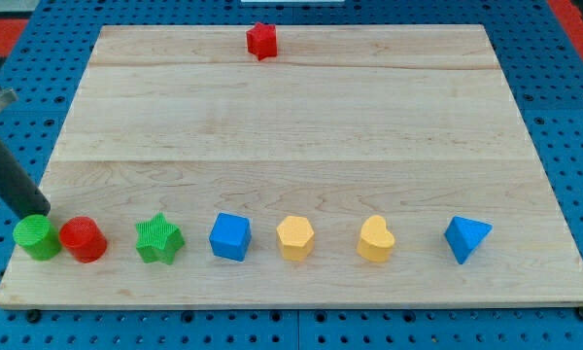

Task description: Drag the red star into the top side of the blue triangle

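Observation:
The red star [261, 40] sits at the view's top edge of the wooden board, a little left of centre. The blue triangle [466, 238] lies at the right end of a row of blocks along the view's bottom. My tip [39, 213] is at the far left, just above the green cylinder [37, 238], far from both the red star and the blue triangle.
The bottom row runs from left: green cylinder, red cylinder [84, 240], green star [159, 239], blue cube [229, 236], yellow hexagon [295, 238], yellow heart [375, 239], blue triangle. The wooden board [291, 126] lies on a blue perforated table.

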`<move>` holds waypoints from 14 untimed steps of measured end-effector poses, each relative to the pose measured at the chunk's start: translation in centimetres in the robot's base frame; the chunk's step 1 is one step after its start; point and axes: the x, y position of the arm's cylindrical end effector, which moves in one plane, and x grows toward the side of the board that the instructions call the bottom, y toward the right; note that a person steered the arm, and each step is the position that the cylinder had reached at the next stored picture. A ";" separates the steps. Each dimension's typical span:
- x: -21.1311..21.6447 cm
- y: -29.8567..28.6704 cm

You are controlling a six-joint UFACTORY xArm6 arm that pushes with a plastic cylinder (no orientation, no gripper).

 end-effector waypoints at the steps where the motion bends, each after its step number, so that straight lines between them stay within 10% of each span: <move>1: -1.3 0.3; 7: -31.7 19.0; 14: -14.8 48.4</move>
